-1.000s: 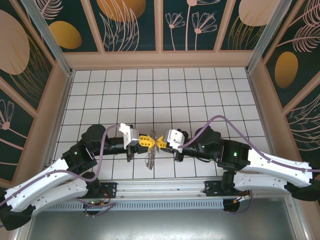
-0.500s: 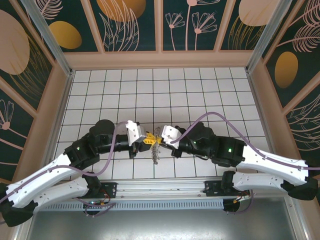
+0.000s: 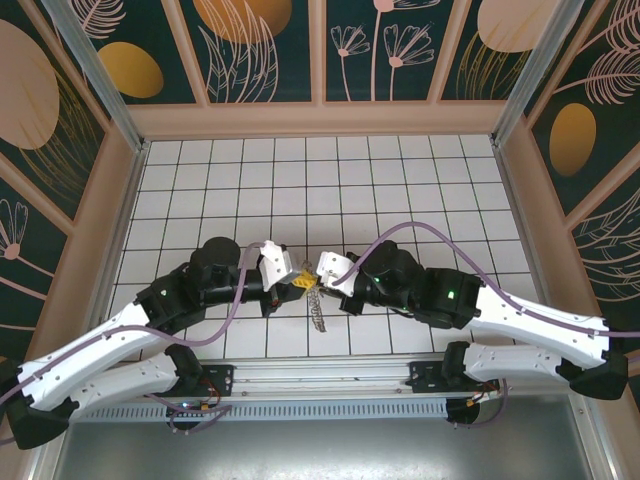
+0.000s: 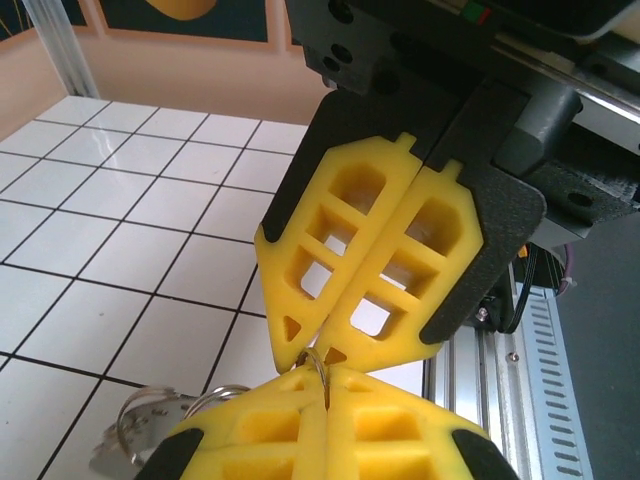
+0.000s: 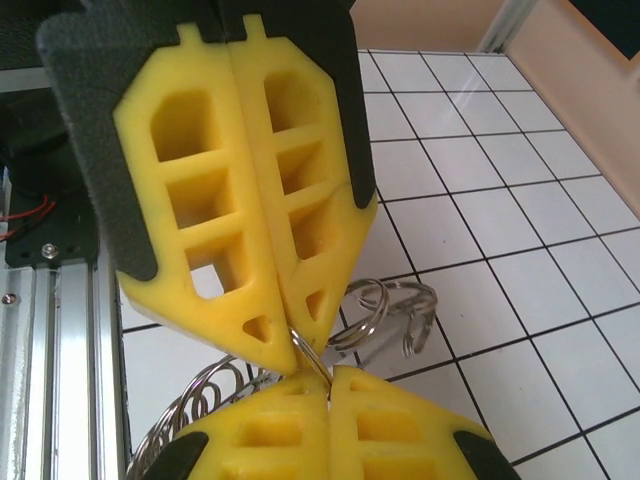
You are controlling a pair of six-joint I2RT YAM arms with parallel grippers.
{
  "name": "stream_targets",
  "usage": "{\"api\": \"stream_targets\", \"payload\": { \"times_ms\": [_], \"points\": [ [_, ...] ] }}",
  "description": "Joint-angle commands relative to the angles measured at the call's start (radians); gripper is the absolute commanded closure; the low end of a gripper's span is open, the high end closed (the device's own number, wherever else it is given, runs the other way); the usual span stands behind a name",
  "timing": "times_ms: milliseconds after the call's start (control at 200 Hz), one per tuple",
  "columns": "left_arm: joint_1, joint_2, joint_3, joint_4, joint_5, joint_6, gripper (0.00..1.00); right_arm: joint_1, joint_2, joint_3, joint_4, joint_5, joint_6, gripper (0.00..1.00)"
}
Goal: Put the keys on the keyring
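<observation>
Table: white square tiles, dark grid lines, slight gloss. Walls on three sides: dark teal panels, gold discs, pale line-drawn leaves, peach framing, metal corner posts. Aluminium rail along bottom edge of top view. Left gripper and right gripper meet tip to tip at lower centre, jaws of both clenched on thin wire loop of keyring. Remaining silvery links dangle beneath jaws; contact with tiles cannot tell.
</observation>
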Motion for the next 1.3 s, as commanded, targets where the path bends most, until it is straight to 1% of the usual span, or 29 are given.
{"api": "stream_targets", "payload": {
  "times_ms": [0,105,220,260,405,946,1161,1296],
  "points": [
    [-0.014,-0.038,0.021,0.059,0.060,-0.009,1.00,-0.015,-0.027,0.003,0.078,0.017,0.019,1.00],
    [-0.015,-0.058,0.008,0.080,0.060,-0.012,1.00,-0.016,-0.040,-0.024,0.108,0.005,0.030,1.00],
    [-0.015,-0.091,-0.012,0.120,0.076,-0.023,1.00,-0.016,-0.081,-0.074,0.185,-0.032,0.037,1.00],
    [-0.015,-0.104,-0.022,0.136,0.085,-0.026,1.00,-0.015,-0.095,-0.088,0.209,-0.072,0.040,1.00],
    [-0.014,-0.121,-0.025,0.155,0.118,-0.029,1.00,-0.016,-0.149,-0.131,0.282,-0.124,0.047,1.00],
    [-0.015,-0.158,-0.032,0.179,0.132,-0.042,1.00,-0.016,-0.151,-0.141,0.283,-0.105,0.058,1.00],
    [-0.014,-0.164,-0.058,0.226,0.156,-0.057,1.00,-0.016,-0.160,-0.151,0.295,-0.139,0.063,0.91],
    [-0.014,-0.158,-0.060,0.243,0.170,-0.063,1.00,-0.016,-0.151,-0.146,0.297,-0.134,0.064,0.87]
  ]
}}
